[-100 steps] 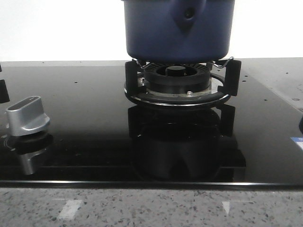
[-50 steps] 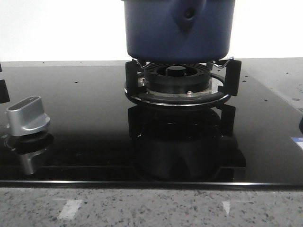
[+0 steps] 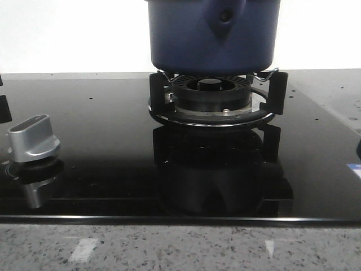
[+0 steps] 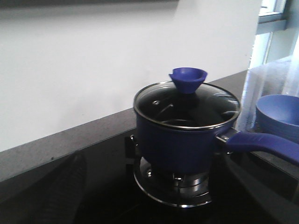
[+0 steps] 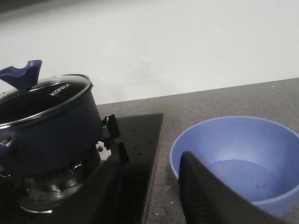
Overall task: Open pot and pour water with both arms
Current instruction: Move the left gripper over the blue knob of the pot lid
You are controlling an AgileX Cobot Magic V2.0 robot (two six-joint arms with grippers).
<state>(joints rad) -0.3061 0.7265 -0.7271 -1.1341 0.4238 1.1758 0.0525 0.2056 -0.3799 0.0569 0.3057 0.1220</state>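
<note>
Pot (image 4: 184, 135), lidded, seated on the burner grate (image 3: 211, 107) of the black hob; knob (image 4: 187, 78) of its glass lid uppermost, long handle (image 4: 261, 144) reaching toward the front; both grippers apart from it, their state indeterminable.

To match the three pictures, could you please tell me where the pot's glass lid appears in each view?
Front view: not in it; the pot is cut off at the top.
Left wrist view: glass lid on the pot, centre.
Right wrist view: lid at the left edge.
Shared landmark: the burner stand under the pot.
</note>
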